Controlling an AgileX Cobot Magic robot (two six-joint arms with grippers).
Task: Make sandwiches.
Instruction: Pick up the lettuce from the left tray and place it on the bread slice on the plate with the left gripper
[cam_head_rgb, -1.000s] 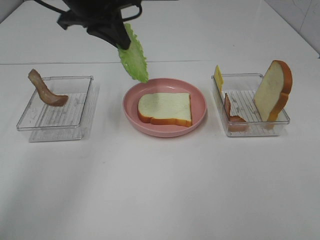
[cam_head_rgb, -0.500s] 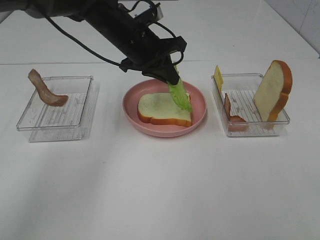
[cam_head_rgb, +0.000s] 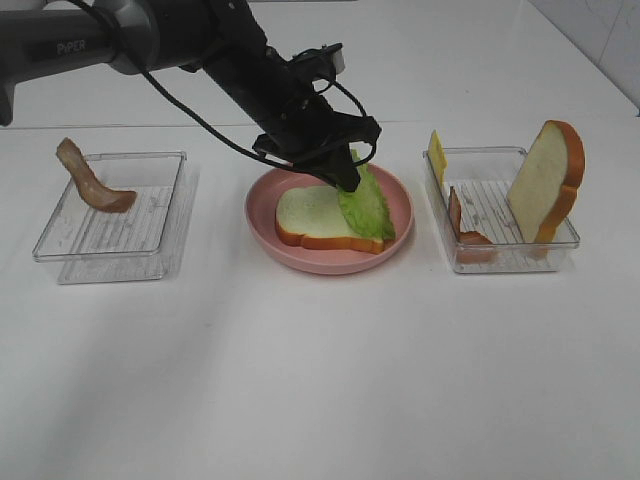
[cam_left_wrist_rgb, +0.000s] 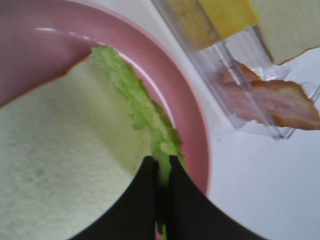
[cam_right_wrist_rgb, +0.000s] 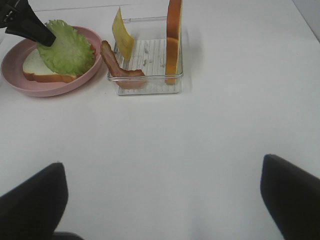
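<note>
The left gripper (cam_head_rgb: 349, 181) is clamped on the top edge of the lettuce leaf (cam_head_rgb: 368, 207). The leaf drapes just below its fingertips, over one end of the bread slice (cam_head_rgb: 312, 214) in the pink plate (cam_head_rgb: 256, 216). If released here, the off-centre leaf may slide off the crust. The right gripper (cam_right_wrist_rgb: 162, 200) gapes empty.

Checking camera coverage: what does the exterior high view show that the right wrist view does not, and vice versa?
Only exterior high: the left tray with a bacon strip draped over its rim. Only right wrist: the right gripper, open. Both: the left gripper shut on the lettuce leaf resting on the bread slice in the pink plate, and the right tray holding cheese, a second bacon strip and an upright bread slice.
</note>
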